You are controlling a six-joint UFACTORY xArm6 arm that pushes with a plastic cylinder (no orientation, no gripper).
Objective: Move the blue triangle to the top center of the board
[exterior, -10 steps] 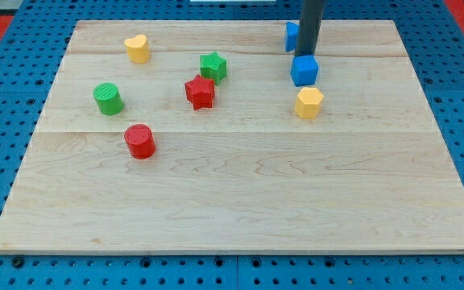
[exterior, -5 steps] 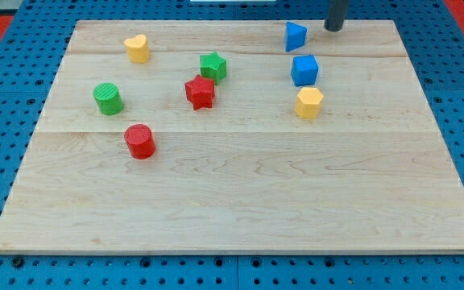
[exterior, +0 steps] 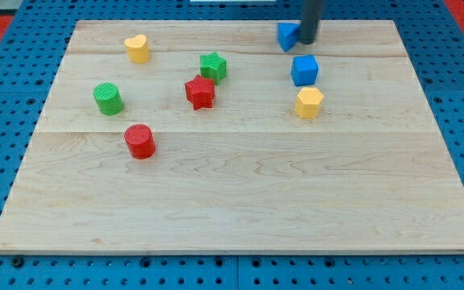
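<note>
My tip [exterior: 306, 40] (bare rod, no gripper to open or close) touches the right side of the blue triangle [exterior: 287, 36], which sits at the board's [exterior: 232, 209] top edge right of centre; leftward push remains.

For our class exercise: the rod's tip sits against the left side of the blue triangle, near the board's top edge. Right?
Not quite. In the camera view, my tip sits against the right side of the blue triangle, not the left. The rest holds: both are near the board's top edge.

- I see a wooden tabletop [exterior: 240, 201].
- Left: yellow heart [exterior: 137, 48], green cylinder [exterior: 107, 98], red cylinder [exterior: 140, 141].
- Middle: green star [exterior: 213, 66], red star [exterior: 200, 92].
- Right: blue cube [exterior: 304, 70], yellow hexagon [exterior: 308, 103].
</note>
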